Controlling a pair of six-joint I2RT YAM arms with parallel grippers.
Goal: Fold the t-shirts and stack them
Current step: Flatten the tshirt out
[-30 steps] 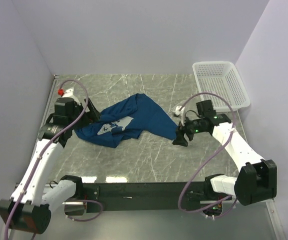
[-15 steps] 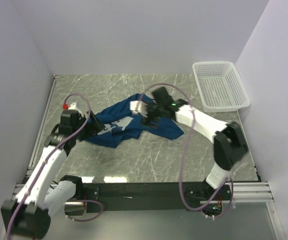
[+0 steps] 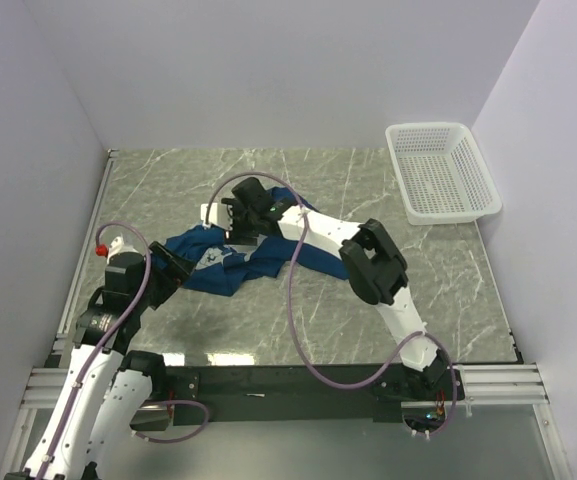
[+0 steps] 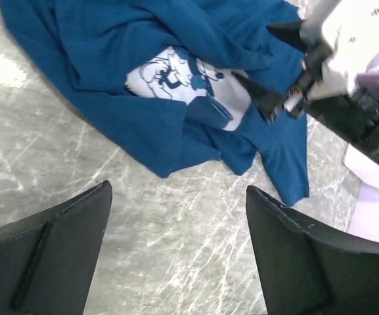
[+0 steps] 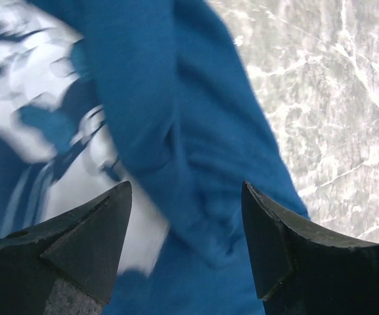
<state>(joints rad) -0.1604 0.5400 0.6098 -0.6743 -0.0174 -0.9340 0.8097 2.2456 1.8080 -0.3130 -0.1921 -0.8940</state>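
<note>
Nearest, the left arm's base is running off the bottom edge of the overhead view. Its left end effector [image 3: 174,264] is hovering at the near-left edge of the t-shirt [image 3: 260,266], its fingers standing wide apart with nothing between them but bare bench [image 3: 368,180]. The shirt is lying crumpled on the middle-left of the bench, so its sleeves and collar are hard to pick out. Only part of the pale print [image 4: 182,85] is showing between folds.

The right arm is reaching across the shirt and hiding its middle. The right end effector [image 3: 230,215] is poised over the far-left part of the cloth, fingers spread. In its wrist view the print is blurring, and I cannot tell whether the tips are touching the fabric. The white basket [image 3: 443,170] is sitting at the far right, well apart.

Compared with a second ago, the right arm has swung over from the shirt's right side, the left arm has drawn back nearer, and the shirt is lying almost as it was.
</note>
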